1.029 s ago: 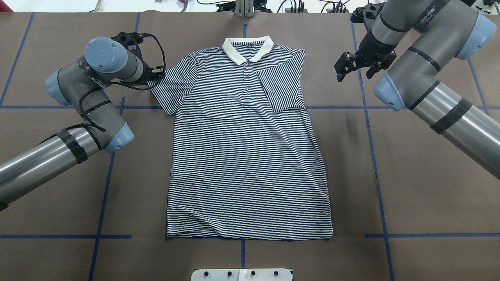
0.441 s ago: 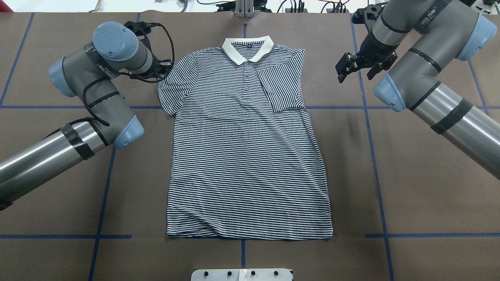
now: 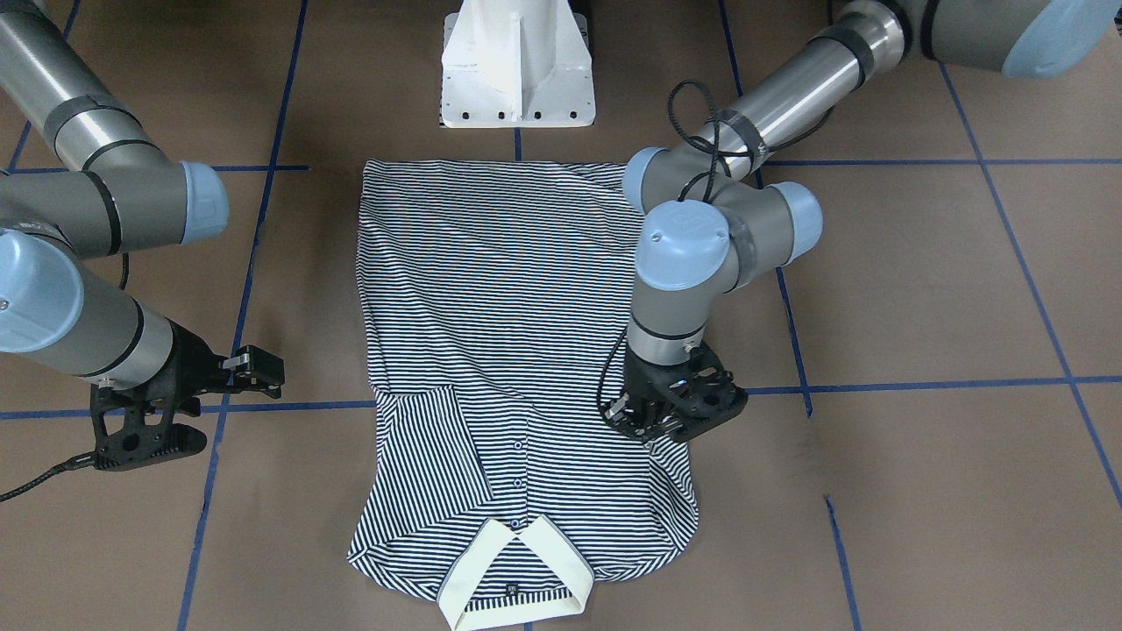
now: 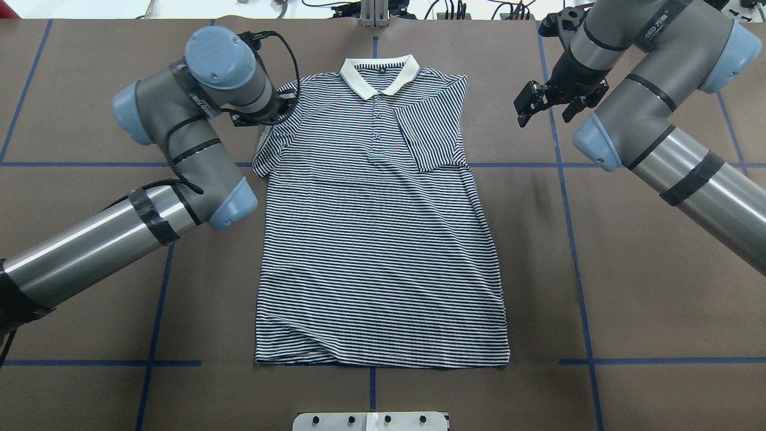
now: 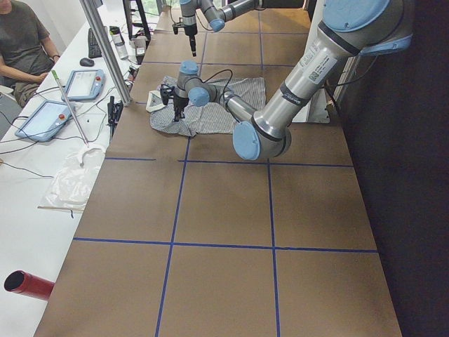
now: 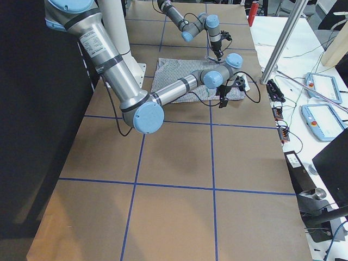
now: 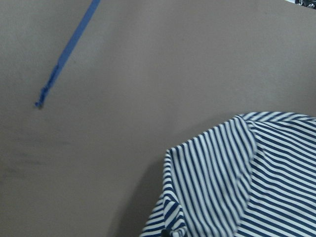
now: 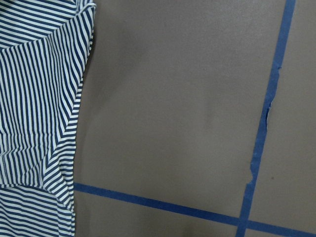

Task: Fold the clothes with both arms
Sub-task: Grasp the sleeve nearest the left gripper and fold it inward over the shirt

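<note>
The striped polo shirt lies flat on the brown table, its cream collar at the far side and its hem toward the robot. One sleeve is folded in over the chest. My left gripper is shut on the other sleeve near the shoulder, which is bunched and drawn in over the body. In the overhead view the left wrist covers its fingers. In the left wrist view the sleeve's edge is lifted off the table. My right gripper hovers open, clear of the shirt beside the folded sleeve.
The white pedestal base stands at the hem side. Blue tape lines cross the brown table cover. A seated person and tablets are at a side table beyond the collar end.
My left gripper has moved right and inward over the shirt's shoulder, dragging the sleeve with it; the sleeve's outer edge has pulled in. The right arm has hardly moved.
</note>
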You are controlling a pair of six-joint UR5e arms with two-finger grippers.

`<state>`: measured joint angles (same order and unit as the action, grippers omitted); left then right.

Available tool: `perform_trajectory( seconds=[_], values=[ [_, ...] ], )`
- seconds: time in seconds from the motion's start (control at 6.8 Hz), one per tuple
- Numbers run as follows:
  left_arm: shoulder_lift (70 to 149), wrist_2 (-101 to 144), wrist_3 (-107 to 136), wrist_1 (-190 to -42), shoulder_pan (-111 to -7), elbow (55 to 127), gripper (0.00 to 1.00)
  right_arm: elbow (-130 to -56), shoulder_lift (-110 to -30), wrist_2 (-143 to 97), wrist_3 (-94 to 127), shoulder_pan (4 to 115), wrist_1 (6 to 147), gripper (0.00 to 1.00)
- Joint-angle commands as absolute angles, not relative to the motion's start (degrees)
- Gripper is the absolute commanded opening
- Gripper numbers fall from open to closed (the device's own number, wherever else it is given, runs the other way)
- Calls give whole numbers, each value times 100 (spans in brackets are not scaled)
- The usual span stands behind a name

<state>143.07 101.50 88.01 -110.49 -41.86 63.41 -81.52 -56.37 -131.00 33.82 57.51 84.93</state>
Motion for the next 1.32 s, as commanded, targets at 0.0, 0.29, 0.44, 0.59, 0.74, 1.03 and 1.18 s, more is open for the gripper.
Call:
perform_trajectory(
  seconds=[0.0,0.29,0.44,0.59,0.74,1.03,1.18],
  values=[
    [14713,10125,8956,-11565,-4148,5643,0,-8235,-5765,-13105,3366,5845,8490,100],
    [14722,10125,9200,-11968,-4157,5590,0,-8235,-5835,-13104,3401,5845,8342,100],
    [14730,10125,9350,-12267,-4157,5485,0,-8235,-5958,-13104,3401,5845,8088,100],
    [14713,10125,9421,-12522,-4157,5371,64,-8235,-6211,-13096,3419,5836,7616,100],
    [14730,10125,9257,-12533,-4149,5388,100,-8227,-6283,-13096,3462,5827,7429,100],
    [14687,10247,8933,-12464,-4140,5824,100,-8331,-6310,-13113,3751,5827,7409,100],
    [14452,10648,8912,-12289,-4140,6245,100,-8489,-6345,-13131,4292,5784,7400,100]
  ],
)
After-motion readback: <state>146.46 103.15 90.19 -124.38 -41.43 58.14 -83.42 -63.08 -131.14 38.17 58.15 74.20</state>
